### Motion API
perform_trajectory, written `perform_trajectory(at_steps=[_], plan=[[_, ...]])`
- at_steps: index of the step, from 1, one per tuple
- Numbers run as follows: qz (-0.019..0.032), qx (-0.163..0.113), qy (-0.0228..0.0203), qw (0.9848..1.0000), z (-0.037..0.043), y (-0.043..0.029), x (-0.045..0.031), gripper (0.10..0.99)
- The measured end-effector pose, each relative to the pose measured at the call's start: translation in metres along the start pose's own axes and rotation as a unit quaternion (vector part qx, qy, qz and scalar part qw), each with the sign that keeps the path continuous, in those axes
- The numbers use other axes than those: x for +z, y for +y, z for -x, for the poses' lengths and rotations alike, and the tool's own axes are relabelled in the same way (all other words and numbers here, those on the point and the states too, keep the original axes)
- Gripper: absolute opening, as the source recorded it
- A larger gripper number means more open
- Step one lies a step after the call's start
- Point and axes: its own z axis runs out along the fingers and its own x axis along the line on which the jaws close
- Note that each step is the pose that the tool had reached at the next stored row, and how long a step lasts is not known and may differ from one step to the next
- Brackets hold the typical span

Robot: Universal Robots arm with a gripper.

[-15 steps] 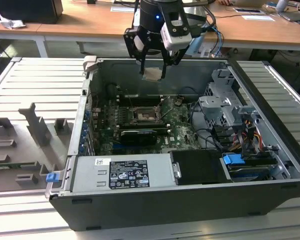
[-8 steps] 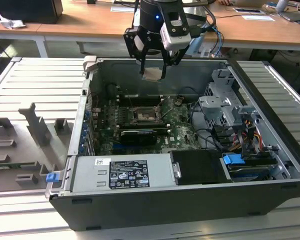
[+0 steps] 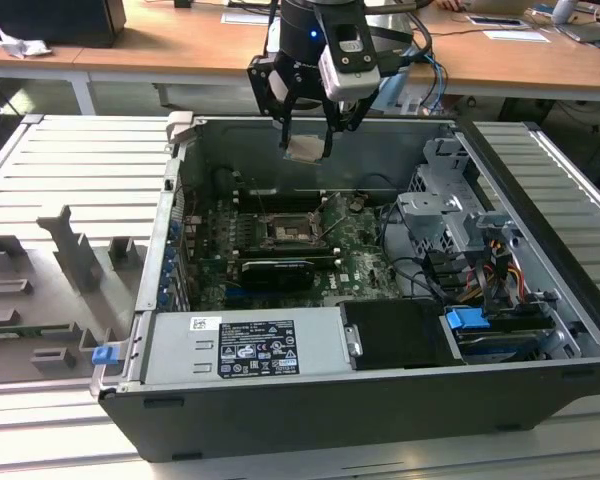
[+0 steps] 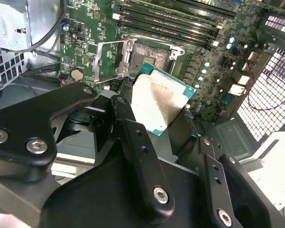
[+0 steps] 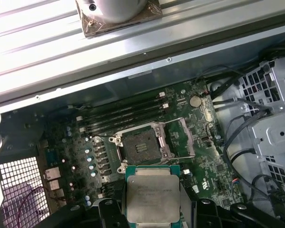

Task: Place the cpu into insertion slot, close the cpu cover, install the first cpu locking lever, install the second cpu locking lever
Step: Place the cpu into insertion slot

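First wrist view, claw [image 5: 153, 211] clamped on the cpu [image 5: 152, 194], well apart from the uncovered insertion slot [image 5: 141, 145]

The gripper [image 5: 151, 219] grips the cpu [image 5: 152, 192] by two opposite edges, metal top visible. The insertion slot [image 5: 141, 145] on the green motherboard [image 5: 206, 166] lies uncovered and empty, the cpu cover [image 5: 187, 135] swung aside beside it.
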Motion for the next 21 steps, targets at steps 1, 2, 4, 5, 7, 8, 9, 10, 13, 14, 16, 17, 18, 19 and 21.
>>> perform_trajectory(at_steps=[1, 2, 4, 5, 7, 8, 9, 10, 13, 14, 16, 17, 18, 19, 21], plan=[[0.0000, 0.001, -0.0001, 1.0000, 0.0000, 0.0000, 0.0000, 0.541], [0.0001, 0.002, -0.0002, 1.0000, 0.0000, 0.0000, 0.0000, 0.541], [0.0001, 0.004, -0.0004, 1.0000, 0.0000, 0.0000, 0.0000, 0.541], [0.0001, 0.005, -0.0005, 1.0000, 0.0000, 0.0000, 0.0000, 0.541], [0.0002, 0.008, -0.0007, 1.0000, 0.0000, 0.0000, 0.0000, 0.541], [0.0002, 0.010, -0.0009, 1.0000, 0.0000, 0.0000, 0.0000, 0.541], [0.0002, 0.011, -0.0010, 0.9999, 0.0000, 0.0000, 0.0000, 0.541], [0.0002, 0.012, -0.0010, 0.9999, 0.0000, 0.0000, 0.0000, 0.541], [0.0003, 0.014, -0.0013, 0.9999, 0.0000, 0.0000, 0.0000, 0.541], [0.0003, 0.015, -0.0014, 0.9999, 0.0000, 0.0000, 0.0000, 0.541], [0.0003, 0.017, -0.0015, 0.9999, 0.0000, 0.0000, 0.0000, 0.541], [0.0003, 0.018, -0.0016, 0.9998, 0.0000, 0.0000, 0.0000, 0.541], [0.0004, 0.020, -0.0018, 0.9998, 0.0000, 0.0000, 0.0000, 0.541], [0.0005, 0.026, -0.0023, 0.9997, 0.0000, 0.0000, 0.0000, 0.541], [0.0007, 0.033, -0.0029, 0.9995, 0.0000, 0.0000, 0.0000, 0.541]])
